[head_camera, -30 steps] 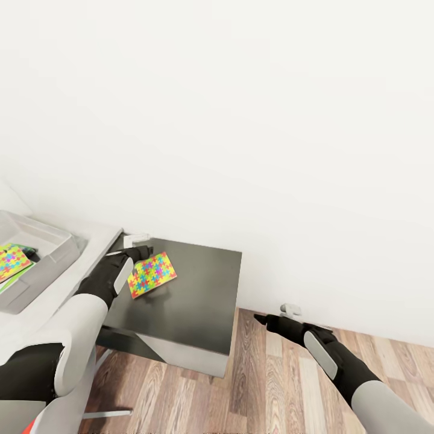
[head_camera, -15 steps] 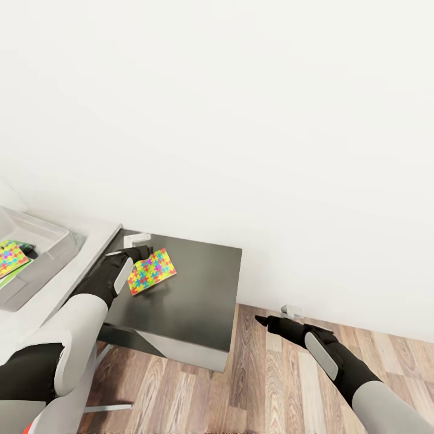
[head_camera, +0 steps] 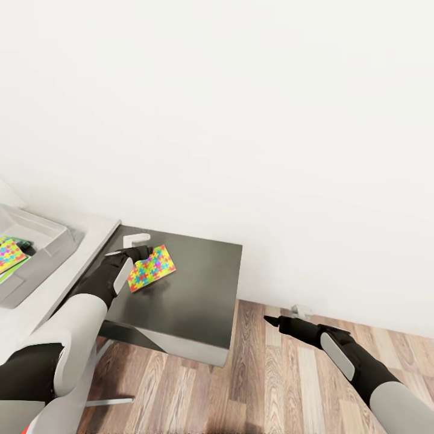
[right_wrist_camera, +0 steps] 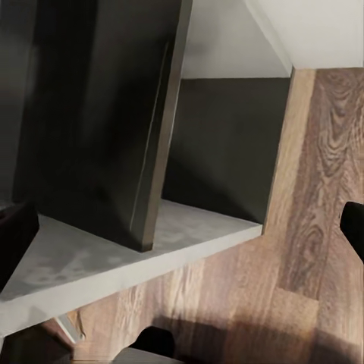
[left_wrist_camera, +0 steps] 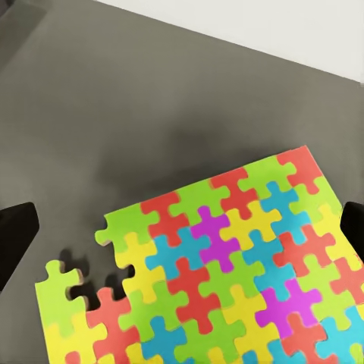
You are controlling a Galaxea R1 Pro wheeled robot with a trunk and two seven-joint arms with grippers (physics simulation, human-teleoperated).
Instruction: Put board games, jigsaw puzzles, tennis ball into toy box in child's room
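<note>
Since one second earlier, the whole head view has shifted, so that the toy box [head_camera: 57, 241] sits nearer the picture's left edge and less of it is seen, which is read as camera motion; the right gripper [head_camera: 272, 319] is shown slightly lower and further right, and the jigsaw puzzle [head_camera: 150, 268] lies as before on the cabinet top. This puzzle lies beneath the open left gripper [head_camera: 134, 256] on the dark cabinet top [head_camera: 193, 289], near the edge that adjoins the table [head_camera: 90, 232]; it is flat on the cabinet surface, with no edge raised. The left jaws are wide open, not clenched on the panel: in the left wrist view the finger tips are seen at the two sides of the picture with the puzzle [left_wrist_camera: 220, 280] lying between them, and there is no grasp. A second multicoloured panel [head_camera: 9, 256] is seen already inside the toy box on the table. The right gripper is held idle over the wood floor [head_camera: 271, 380], well apart from the cabinet, its jaws spread and empty, presumably to keep it clear of the working arm.
</note>
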